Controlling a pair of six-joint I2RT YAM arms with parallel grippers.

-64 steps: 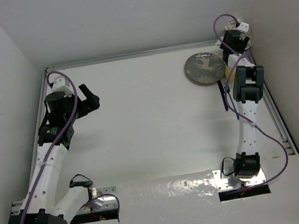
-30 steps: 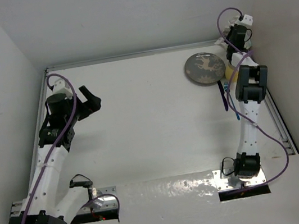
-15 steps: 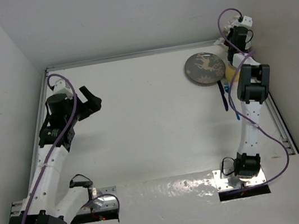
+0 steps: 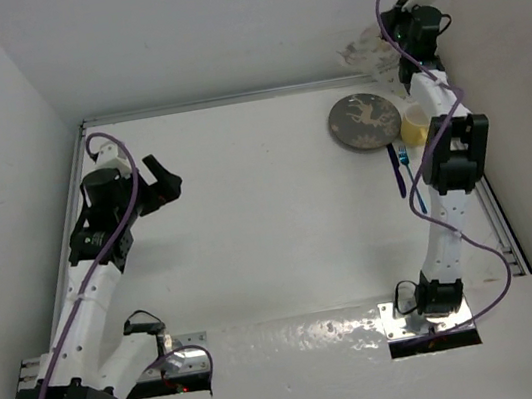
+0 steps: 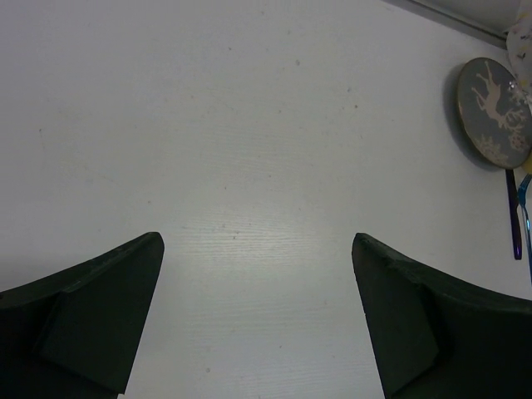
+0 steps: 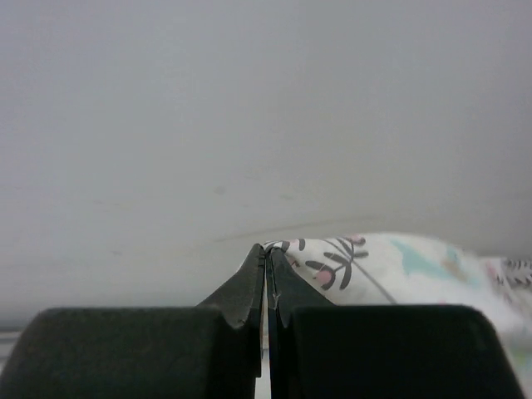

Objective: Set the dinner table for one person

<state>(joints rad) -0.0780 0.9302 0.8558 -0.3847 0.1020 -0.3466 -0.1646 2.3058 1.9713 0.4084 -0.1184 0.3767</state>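
Note:
My right gripper [image 4: 400,34] is raised at the far right corner, above the dinner table [image 4: 271,229]. It is shut on the edge of a cloth printed with leaves and pastel animals [image 4: 365,48], which hangs from it against the back wall. In the right wrist view the fingertips [image 6: 268,248] pinch the cloth [image 6: 391,264] flat between them. My left gripper [image 4: 164,180] hovers open at the table's left side with nothing between its fingers [image 5: 256,241].
A grey plate with a deer pattern [image 4: 365,121] lies at the far right, seen too in the left wrist view as the plate [image 5: 495,112]. A yellow cup [image 4: 415,123] stands beside it. Blue and purple cutlery [image 4: 402,170] lies just in front.
The right arm has risen and swung toward the back wall, lifting the printed cloth off the table and uncovering the yellow cup. The left arm has hardly moved.

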